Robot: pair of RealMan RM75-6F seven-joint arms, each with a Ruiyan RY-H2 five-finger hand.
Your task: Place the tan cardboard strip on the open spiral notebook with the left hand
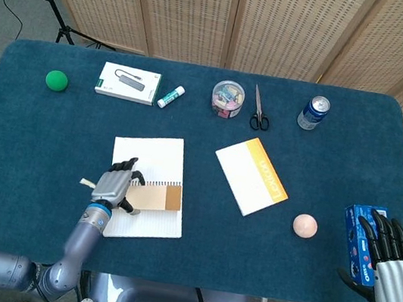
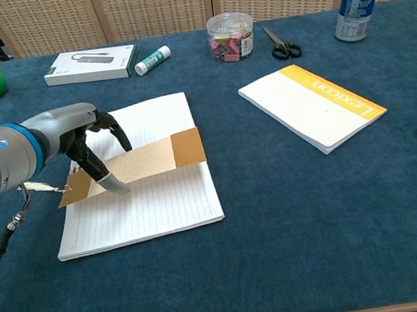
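Here the blue surface (image 1: 52, 127) carries everything, and the open spiral notebook (image 2: 164, 200) is the landmark on it. Above the middle of the notebook is the tan cardboard strip (image 2: 147, 158), tilted, with one brown end about at the notebook's right edge and the other about at the left edge. The left hand (image 2: 88, 145) holds this strip near the left end, with fingers (image 2: 112, 185) curled around it from above and below; in the chest view the strip seems lifted a little over the page, but I cannot tell if it touches. To the right of the notebook lies a white and orange book (image 1: 251, 176), and further right a pale ball (image 1: 305, 226). At the far right edge the right hand (image 1: 391, 261) hovers above a blue packet (image 1: 362, 226), fingers straight; it does not grip the packet. Behind the notebook are a white box (image 1: 127, 82), a glue stick (image 1: 170, 96), a clear jar of clips (image 1: 227, 98), scissors (image 1: 259, 110) and a blue can (image 1: 313, 112). Far left behind it is a green ball (image 1: 56, 80)
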